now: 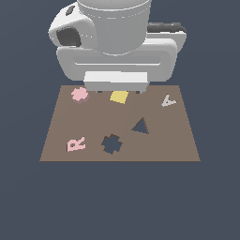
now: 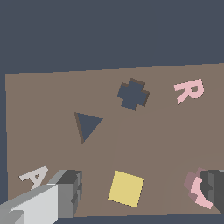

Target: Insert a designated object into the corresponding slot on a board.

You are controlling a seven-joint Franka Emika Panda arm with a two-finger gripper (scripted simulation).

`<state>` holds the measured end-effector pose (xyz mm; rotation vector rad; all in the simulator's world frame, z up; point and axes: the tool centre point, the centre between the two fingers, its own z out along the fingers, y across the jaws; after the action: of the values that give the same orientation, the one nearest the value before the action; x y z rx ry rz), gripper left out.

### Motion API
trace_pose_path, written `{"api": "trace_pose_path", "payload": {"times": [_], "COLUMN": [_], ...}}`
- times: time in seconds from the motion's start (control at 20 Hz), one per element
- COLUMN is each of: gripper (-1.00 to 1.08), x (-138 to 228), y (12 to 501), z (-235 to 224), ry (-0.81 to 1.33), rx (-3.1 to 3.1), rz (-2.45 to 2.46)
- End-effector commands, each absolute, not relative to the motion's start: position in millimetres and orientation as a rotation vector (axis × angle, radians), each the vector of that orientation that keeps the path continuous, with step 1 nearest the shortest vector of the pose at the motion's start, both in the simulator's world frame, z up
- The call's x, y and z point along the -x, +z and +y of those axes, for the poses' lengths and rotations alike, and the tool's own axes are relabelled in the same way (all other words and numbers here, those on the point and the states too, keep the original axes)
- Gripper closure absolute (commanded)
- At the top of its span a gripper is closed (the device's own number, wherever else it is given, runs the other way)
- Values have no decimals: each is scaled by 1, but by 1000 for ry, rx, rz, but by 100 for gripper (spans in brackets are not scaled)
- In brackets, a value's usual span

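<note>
Up at the board's (image 1: 154, 150) far edge, toward the exterior view's left, sits the pink cross piece (image 1: 80, 94), flat on the brown and untouched. Wrist view shows the pincer (image 2: 140, 190) spread wide, one finger (image 2: 70, 192) beside the yellow square (image 2: 126, 188), the other at the pink piece, nothing gripped. Cross slot (image 1: 112, 144) lies near the front edge, with the triangular cutout (image 1: 140, 126), pink R (image 1: 76, 144) and grey A (image 1: 168, 101) around.

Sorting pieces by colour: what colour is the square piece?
Yellow; the square piece shows best in the wrist view.
</note>
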<state>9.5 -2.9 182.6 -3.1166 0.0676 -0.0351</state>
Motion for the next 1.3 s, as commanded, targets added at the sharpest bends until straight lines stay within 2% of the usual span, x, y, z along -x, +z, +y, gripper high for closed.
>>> {"api": "trace_pose_path", "payload": {"times": [0.0,0.25,0.55,1.25], "gripper": [-92,-92,-92,-92], "x": [-9,-6,9,80], "y": [183,176,151,63], "z": [-3,-11,-42,-141], "ry": [-35,-33,-27,-3], "rx": [3117,3117,3117,3082], "rz": [68,97,210,613]}}
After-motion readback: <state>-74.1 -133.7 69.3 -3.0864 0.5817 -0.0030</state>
